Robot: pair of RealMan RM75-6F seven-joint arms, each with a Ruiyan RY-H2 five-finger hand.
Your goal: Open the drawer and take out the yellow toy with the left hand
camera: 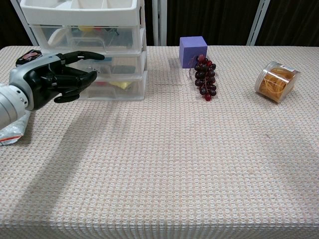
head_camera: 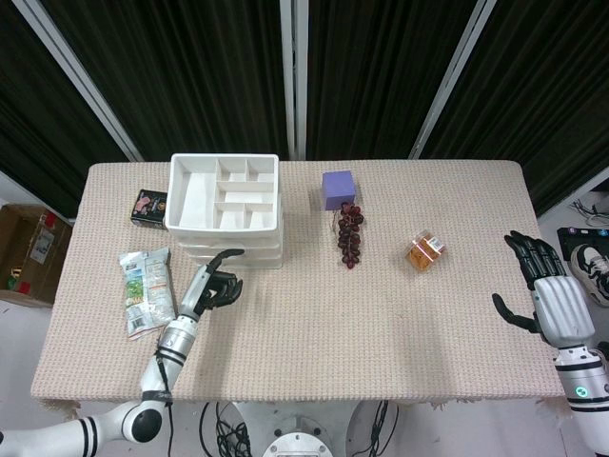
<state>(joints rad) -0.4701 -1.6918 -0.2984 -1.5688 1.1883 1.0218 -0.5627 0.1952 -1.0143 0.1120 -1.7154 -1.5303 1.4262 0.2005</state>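
Note:
A white three-drawer unit (head_camera: 270, 249) (camera: 84, 18) stands at the back left of the table, with an open compartment tray on top. All its drawers are closed. Through the clear front of the bottom drawer a yellow toy (camera: 118, 85) shows. My left hand (head_camera: 215, 286) (camera: 57, 77) hovers just in front of the middle and bottom drawer fronts, index finger stretched toward the unit, other fingers half bent, holding nothing. Only the head view shows my right hand (head_camera: 544, 286), which hangs beyond the table's right edge with fingers spread and empty.
A purple cube (head_camera: 338, 188) (camera: 192, 50) and dark grapes (head_camera: 349, 233) (camera: 205, 77) lie right of the unit. A jar of orange bands (head_camera: 425, 251) (camera: 275, 81) lies further right. A snack packet (head_camera: 147, 288) and a small black box (head_camera: 148, 207) lie left of the unit.

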